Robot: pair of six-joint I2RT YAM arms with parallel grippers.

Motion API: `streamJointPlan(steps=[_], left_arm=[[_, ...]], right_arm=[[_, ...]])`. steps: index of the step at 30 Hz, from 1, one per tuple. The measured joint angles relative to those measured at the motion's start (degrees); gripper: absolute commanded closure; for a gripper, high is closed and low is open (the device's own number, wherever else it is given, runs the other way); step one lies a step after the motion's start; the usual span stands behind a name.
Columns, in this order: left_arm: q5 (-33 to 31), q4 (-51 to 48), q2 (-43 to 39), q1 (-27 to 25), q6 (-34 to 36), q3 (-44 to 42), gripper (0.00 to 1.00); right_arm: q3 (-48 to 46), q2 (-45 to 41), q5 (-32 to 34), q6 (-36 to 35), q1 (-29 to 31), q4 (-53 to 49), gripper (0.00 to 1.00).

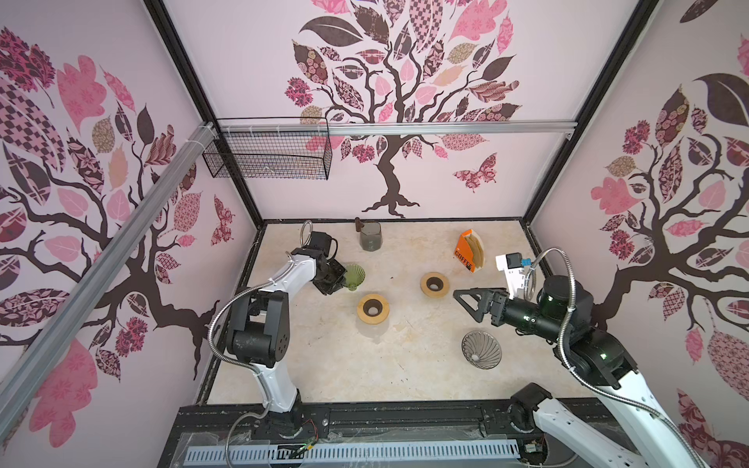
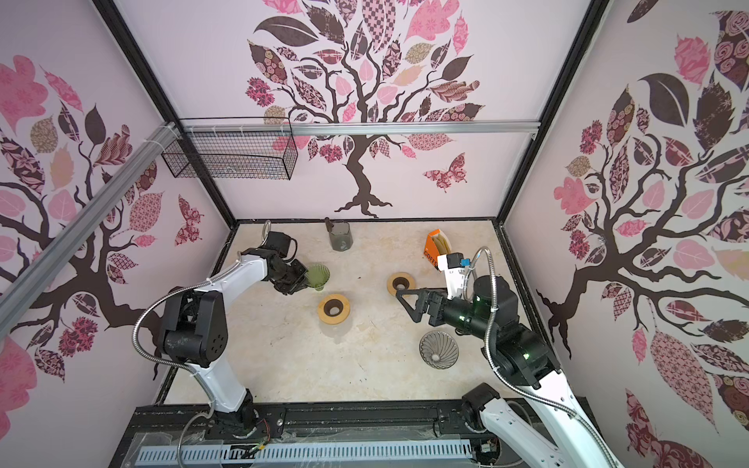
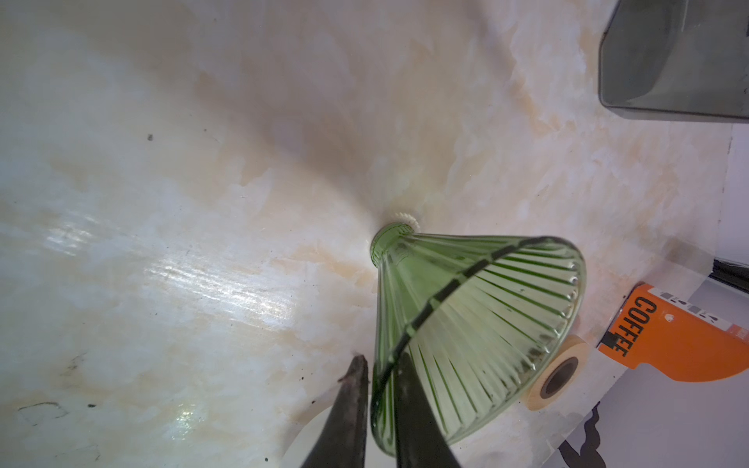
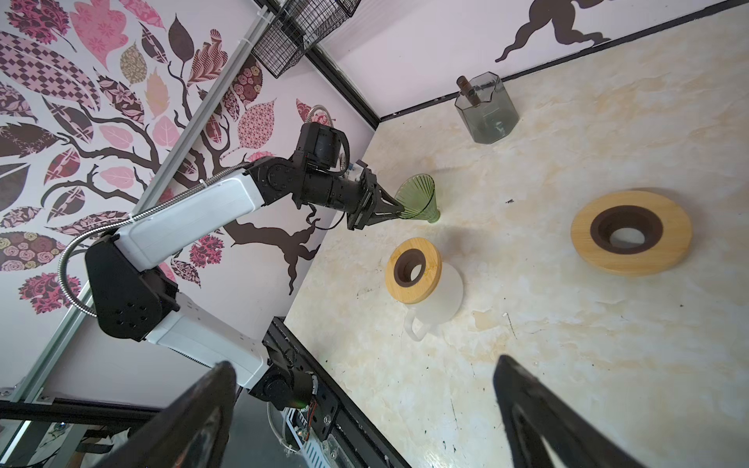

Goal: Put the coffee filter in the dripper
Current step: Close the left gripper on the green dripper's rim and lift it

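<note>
Pinching the green dripper (image 3: pixel 486 324) by its slick rim, left jaws may topple it on its narrow foot; right jaws spread.

The left dripper (image 1: pixel 354 277) is standing behind the ring-capped mug (image 1: pixel 373 320); the loose ring (image 1: pixel 424 285) is lying right of them; the filter box (image 1: pixel 469 250) is standing behind it; the pitcher (image 1: pixel 370 236) is sitting rearmost; the right dripper (image 1: pixel 481 349) is resting frontmost.

The white wrist camera (image 2: pixel 453 269) partly hides the coffee filters (image 2: pixel 442 242) and orange holder (image 2: pixel 430 249).
</note>
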Motion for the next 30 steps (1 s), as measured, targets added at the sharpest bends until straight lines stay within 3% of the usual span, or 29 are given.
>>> streamJointPlan(steps=[20,30], left_arm=[[0.79,-1.46,0.74,-0.07,3.1,1.42,1.0],[3.78,-5.05,-1.86,0.85,7.32,1.51,1.0]], right_arm=[[0.0,0.74,0.11,0.0,0.0,0.07,0.0],[0.35,5.25,1.2,0.02,0.0,-0.09,0.0]])
